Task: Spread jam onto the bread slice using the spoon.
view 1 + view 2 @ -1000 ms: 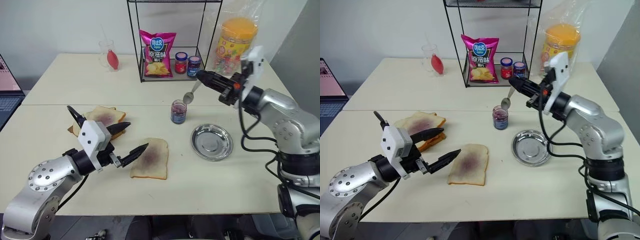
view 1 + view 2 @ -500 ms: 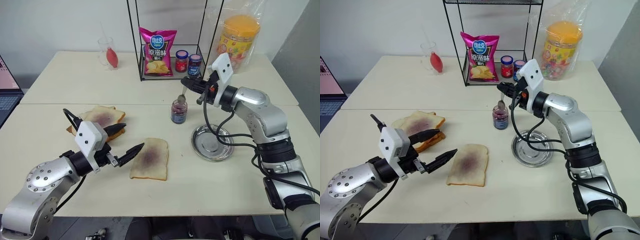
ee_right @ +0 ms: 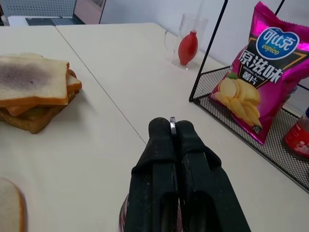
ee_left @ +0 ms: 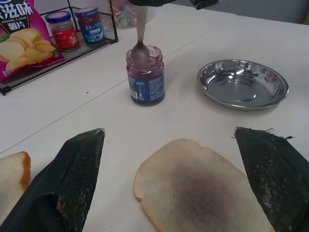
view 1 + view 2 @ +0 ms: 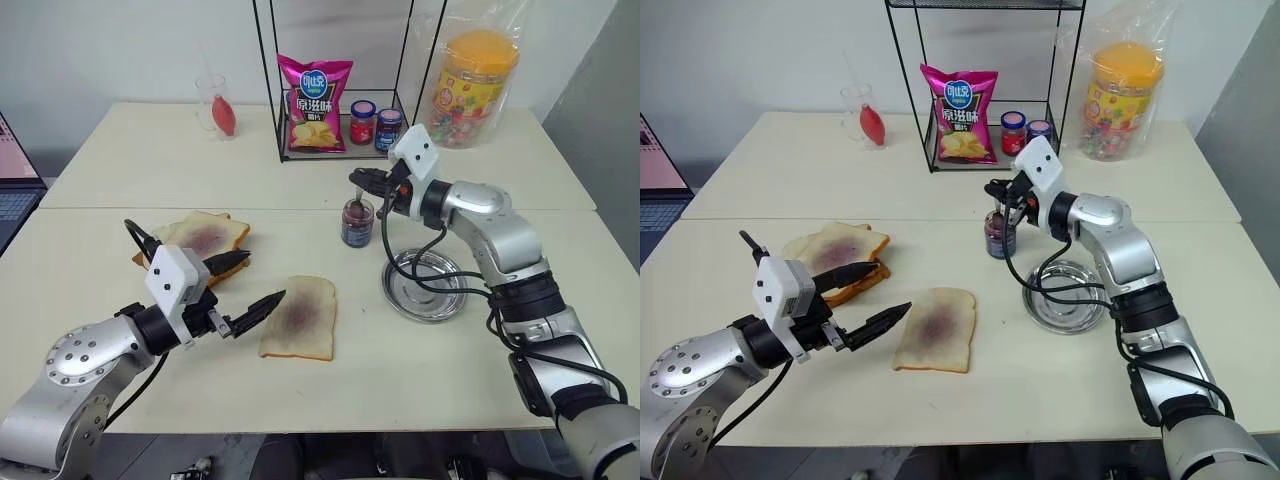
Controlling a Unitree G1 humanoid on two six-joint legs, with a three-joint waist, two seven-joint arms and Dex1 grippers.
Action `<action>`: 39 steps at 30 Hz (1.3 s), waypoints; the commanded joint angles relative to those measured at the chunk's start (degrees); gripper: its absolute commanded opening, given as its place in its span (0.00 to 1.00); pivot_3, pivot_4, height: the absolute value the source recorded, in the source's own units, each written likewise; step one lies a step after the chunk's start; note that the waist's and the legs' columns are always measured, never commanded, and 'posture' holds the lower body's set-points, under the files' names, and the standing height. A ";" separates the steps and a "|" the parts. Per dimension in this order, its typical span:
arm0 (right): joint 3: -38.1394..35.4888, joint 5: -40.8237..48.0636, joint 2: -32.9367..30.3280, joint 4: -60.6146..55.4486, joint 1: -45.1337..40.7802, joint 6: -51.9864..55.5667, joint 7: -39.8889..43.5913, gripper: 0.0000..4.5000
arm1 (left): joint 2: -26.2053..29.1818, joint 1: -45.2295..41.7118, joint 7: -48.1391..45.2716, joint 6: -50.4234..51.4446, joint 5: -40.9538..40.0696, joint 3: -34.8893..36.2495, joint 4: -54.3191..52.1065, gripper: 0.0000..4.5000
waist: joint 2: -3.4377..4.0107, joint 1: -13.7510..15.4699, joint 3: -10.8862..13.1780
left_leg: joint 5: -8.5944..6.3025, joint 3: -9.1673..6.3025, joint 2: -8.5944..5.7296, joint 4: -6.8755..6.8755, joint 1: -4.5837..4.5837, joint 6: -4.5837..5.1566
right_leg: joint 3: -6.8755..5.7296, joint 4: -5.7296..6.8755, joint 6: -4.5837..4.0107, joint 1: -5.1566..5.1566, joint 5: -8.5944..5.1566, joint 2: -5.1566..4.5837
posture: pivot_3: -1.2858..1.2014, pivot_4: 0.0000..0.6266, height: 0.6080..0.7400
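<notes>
R gripper (image 5: 357,178) clamped tight on spoon (image 4: 140,42) handle, hovering right above jam (image 4: 145,76) jar near table (image 5: 120,160) centre, spoon hanging w/ bowl at jar mouth. L gripper (image 5: 248,281) fingers spread wide, holding nothing, tips in the air, one by pile of slices, other by left edge of bread slice (image 5: 302,317), which lies flat w/ purplish smear in middle, between pile of slices (image 5: 196,239) and steel dish (image 5: 425,282). Chip bag (image 5: 314,105) & two lidded jars (image 5: 375,124) on wire rack behind jam jar.

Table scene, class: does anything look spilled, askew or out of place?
Nothing stands out. The jam jar stands upright with the spoon dipping into it, the bread slice lies flat, and the steel dish sits level. No spills show.
</notes>
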 commanded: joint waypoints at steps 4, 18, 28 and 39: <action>-0.51 -2.58 1.40 1.09 -1.36 -2.54 -0.16 0.00 | 0.76 0.01 -0.48 -1.00 0.40 1.39 -0.93 1.00 | 0.00 -0.01 0.00 | 0.00 0.00 0.00 0.00 0.00 0.00 | 0.01 0.00 -0.01 0.00 0.00 0.00 | 0.52 0.24 1.00; -3.72 -1.71 4.36 4.19 -0.13 2.26 -1.58 0.00 | 1.10 0.88 -1.48 -1.45 1.77 1.22 -1.06 1.00 | 0.00 -0.02 0.00 | 0.00 -0.02 0.00 0.01 0.01 0.00 | -0.01 0.03 -0.02 0.00 0.01 0.00 | 0.52 0.24 1.00; -10.32 3.58 6.12 4.69 -1.68 10.75 -4.06 0.00 | 1.01 1.20 -1.99 -1.99 2.31 0.93 -0.75 1.00 | 0.00 -0.03 0.00 | 0.00 -0.01 -0.01 0.01 0.00 0.00 | -0.01 0.05 -0.02 0.00 0.01 0.00 | 0.52 0.24 1.00; -15.55 8.72 7.32 4.47 -2.70 17.61 -7.00 0.00 | 0.76 1.33 -2.70 -2.73 3.21 0.47 -0.31 1.00 | 0.01 -0.05 0.00 | 0.00 0.04 -0.01 0.02 0.00 0.00 | -0.01 0.06 -0.02 0.00 0.02 0.00 | 0.52 0.24 1.00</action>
